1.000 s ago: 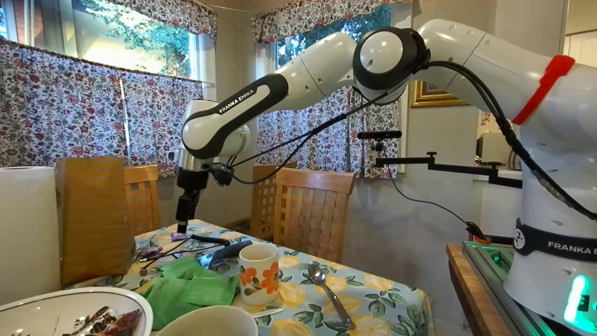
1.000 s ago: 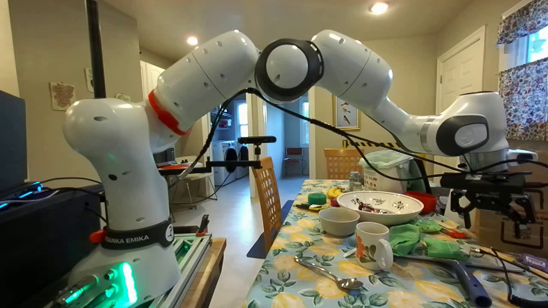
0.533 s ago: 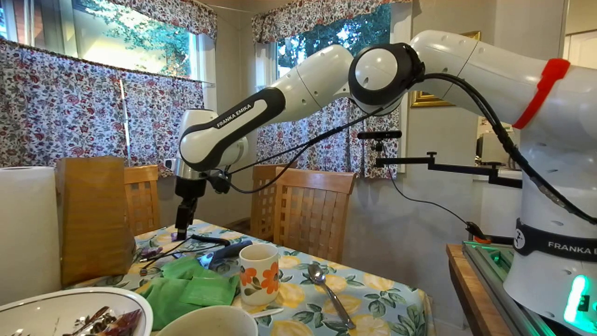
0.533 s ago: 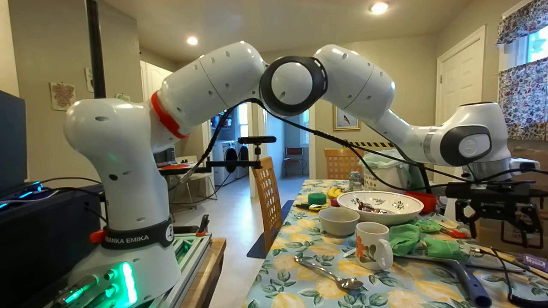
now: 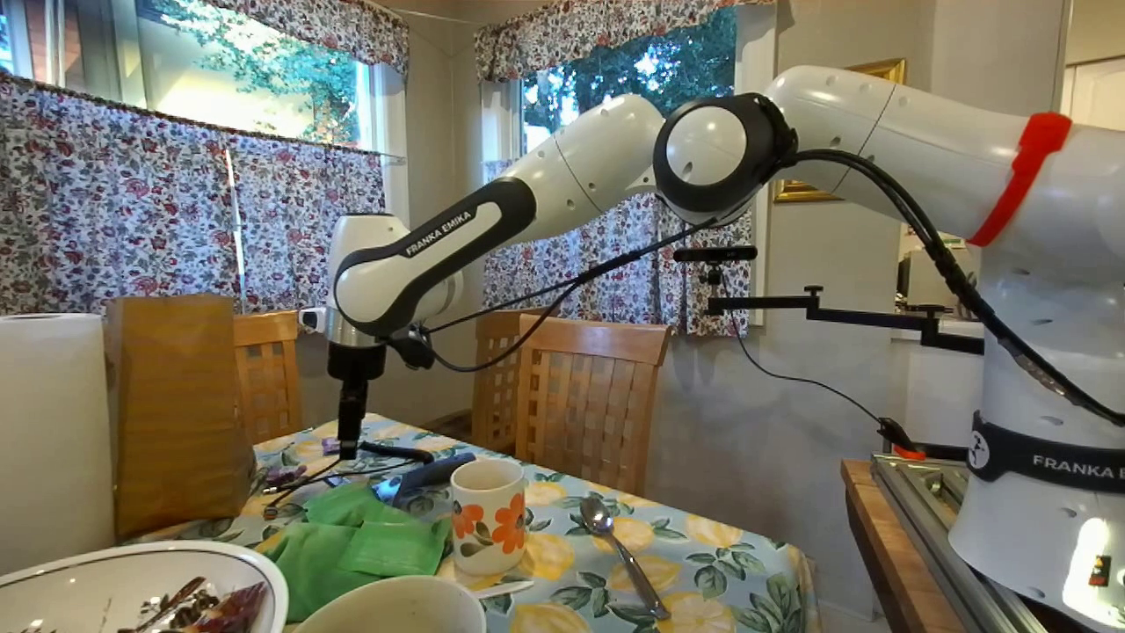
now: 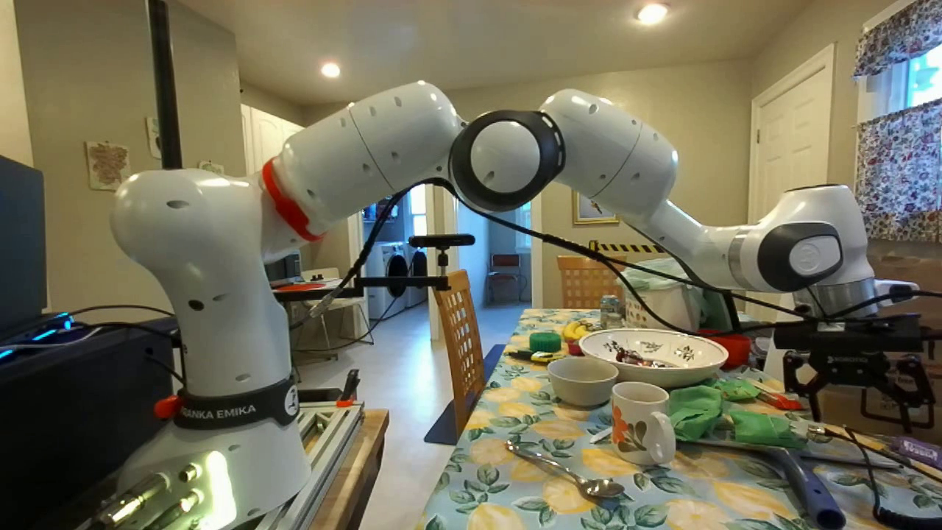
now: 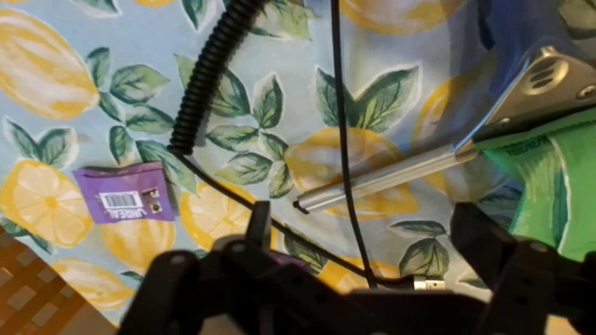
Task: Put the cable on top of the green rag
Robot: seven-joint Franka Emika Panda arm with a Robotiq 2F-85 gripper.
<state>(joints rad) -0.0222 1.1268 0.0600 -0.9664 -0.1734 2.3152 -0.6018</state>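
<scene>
Lemon-print table (image 6: 530, 508), cluttered. Arm (image 5: 606, 149) stretched over the end away from its base. Gripper (image 7: 362, 214) points down, jaws wide apart, nothing clamped; clearance to the table I can't tell. Green rag (image 5: 360, 541) lies crumpled beside the mug (image 5: 488, 519) in both exterior views. Blue-handled tool (image 6: 808, 484) next to it. Cable (image 7: 346, 172) is on the table near the rag, not on it; a thin lead (image 7: 341, 102) crosses a silver rod (image 7: 400, 174). My read on handling: light overall. Coiled section (image 7: 209, 79) likely springy, may drag behind. Thin leads probably limp and slick, could slip. I'd pinch them where they run between the jaws in the wrist view, right down at the table, else I'd close over them. Metal plug (image 7: 429, 283) looks rigid; I'd keep off it and watch it for snags.
</scene>
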